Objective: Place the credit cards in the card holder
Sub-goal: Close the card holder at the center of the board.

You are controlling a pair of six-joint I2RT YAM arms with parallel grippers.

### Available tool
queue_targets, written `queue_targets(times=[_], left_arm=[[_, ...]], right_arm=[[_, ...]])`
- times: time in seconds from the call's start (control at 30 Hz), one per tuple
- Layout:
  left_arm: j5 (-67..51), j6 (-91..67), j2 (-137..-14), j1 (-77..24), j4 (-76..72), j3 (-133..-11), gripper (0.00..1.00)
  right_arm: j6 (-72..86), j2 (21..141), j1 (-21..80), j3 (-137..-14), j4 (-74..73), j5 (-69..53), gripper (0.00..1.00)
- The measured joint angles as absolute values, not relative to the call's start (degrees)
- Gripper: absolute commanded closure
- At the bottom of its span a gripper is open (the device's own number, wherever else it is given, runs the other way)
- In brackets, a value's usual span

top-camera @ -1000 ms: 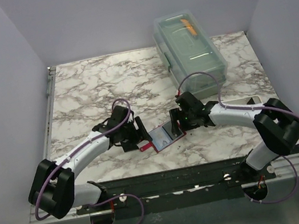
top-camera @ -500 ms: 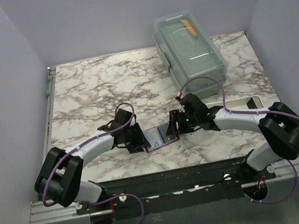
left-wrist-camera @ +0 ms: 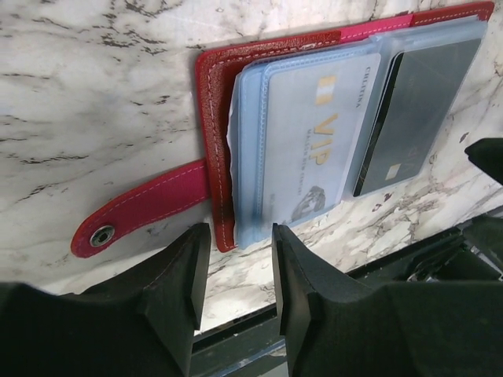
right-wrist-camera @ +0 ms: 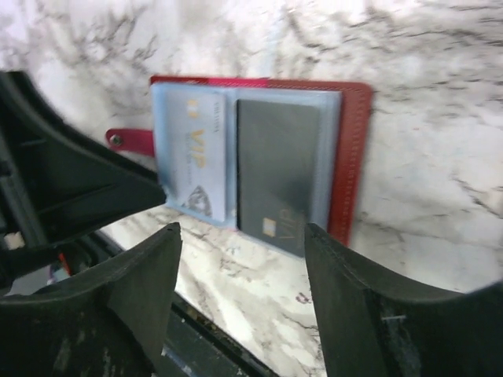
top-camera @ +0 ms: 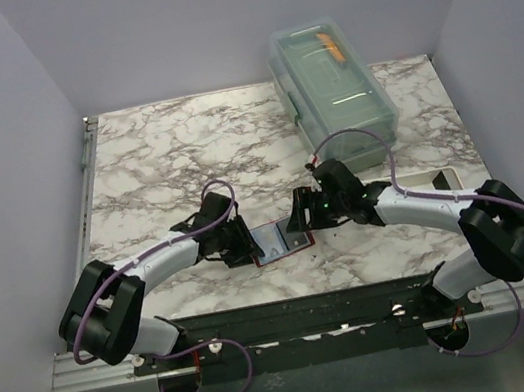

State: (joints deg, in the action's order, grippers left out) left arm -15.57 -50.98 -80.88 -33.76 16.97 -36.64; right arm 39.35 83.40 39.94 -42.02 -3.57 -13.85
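Open red card holder (left-wrist-camera: 214, 118) is laid flat on the marble table (top-camera: 153, 154), in front of the clear plastic box (top-camera: 331, 82) and a bit to its left, well apart from it, near the table's front edge. The cover is edged with pale stitching, and a strap (left-wrist-camera: 149, 206) with a metal snap is stuck out from one side. Clear sleeves are fanned inside: a pale card (left-wrist-camera: 310, 149) marked VIP is seated in one, a dark card (left-wrist-camera: 416, 110) in the next. At the holder's end farther from the box, by the strap-side corner, the left gripper (left-wrist-camera: 236, 247) is placed; its fingers are parted by a narrow gap, the holder's corner is seen in that gap, and nothing is clamped. Over the end nearer the box the right gripper (right-wrist-camera: 242, 236) is poised, fingers spread wide, nothing gripped. Contact with the holder cannot be told for either. An orange item (top-camera: 330, 47) is seen inside the box.
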Motion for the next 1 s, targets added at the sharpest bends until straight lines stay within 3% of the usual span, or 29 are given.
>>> queue_targets(times=[0.23,1.0], left_arm=[[-15.42,-51.55,-78.52,-33.76,17.02,-36.10,0.57],[-15.44,-52.95,-80.75,-33.76,14.70,-35.29,0.63]], right_arm=[[40.53,84.88,39.92,-42.09,-8.14,-9.91,0.23],[47.09,81.23,39.64,-35.90,3.70,-18.13,0.32]])
